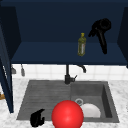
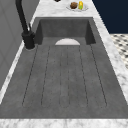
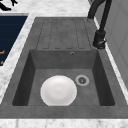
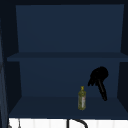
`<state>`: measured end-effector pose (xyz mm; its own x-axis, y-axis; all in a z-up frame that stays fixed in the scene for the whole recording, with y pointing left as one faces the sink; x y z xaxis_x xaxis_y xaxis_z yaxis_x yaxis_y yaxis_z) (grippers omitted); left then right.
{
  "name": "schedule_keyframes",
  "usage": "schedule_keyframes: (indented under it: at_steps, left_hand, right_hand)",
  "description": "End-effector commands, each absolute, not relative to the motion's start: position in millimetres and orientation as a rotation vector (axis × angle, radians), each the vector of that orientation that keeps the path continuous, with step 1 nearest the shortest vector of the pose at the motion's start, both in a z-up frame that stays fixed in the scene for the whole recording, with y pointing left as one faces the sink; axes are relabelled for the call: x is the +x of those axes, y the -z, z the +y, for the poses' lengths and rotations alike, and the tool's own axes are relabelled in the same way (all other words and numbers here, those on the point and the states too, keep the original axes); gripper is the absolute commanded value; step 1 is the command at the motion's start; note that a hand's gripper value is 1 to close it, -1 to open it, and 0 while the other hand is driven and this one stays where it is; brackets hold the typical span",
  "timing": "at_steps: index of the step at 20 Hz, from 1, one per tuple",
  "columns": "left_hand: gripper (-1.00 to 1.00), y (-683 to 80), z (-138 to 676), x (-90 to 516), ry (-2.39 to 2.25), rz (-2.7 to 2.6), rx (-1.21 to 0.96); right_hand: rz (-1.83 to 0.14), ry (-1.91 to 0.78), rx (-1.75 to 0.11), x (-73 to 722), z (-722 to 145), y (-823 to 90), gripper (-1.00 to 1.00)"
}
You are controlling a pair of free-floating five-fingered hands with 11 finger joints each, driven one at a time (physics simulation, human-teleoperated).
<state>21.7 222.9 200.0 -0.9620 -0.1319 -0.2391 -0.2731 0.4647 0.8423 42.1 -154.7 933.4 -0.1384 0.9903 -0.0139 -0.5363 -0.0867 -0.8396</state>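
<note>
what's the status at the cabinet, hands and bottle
Right hand up in cabinet, fingers extended, beside bottle, not touching. Left hand low by sink. Bottle upright.

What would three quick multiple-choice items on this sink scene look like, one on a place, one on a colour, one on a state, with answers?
1. Where does the bottle stand?
A. on the cabinet's bottom shelf
B. in the sink basin
C. on the drainboard

2. What colour is the ball in the front view?
A. green
B. red
C. white

3. How is the right hand?
A. gripping the faucet
B. lying on the plate
C. in the air beside the bottle, apart from it

Answers: 1 A, it stands upright on the blue shelf. 2 B, it is plain red. 3 C, a gap shows between hand and bottle.
</note>
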Motion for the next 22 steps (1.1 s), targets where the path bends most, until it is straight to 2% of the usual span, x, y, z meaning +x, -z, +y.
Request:
schedule_keyframes:
  at_steps: [1, 13, 22]
  left_hand:
    - [0.0, -200, 223, 22, -1.515, 2.566, -0.357]
    - [0.0, -200, 223, 22, -1.515, 2.566, -0.357]
    - [0.0, -200, 223, 22, -1.515, 2.566, -0.357]
  right_hand:
    - [-0.841, -1.552, -0.743, 64, -147, -951, -1.0]
    - [-0.806, -1.57, -0.732, 162, -112, -962, -1.0]
    - [-0.818, -1.577, -0.726, 234, -114, -929, -1.0]
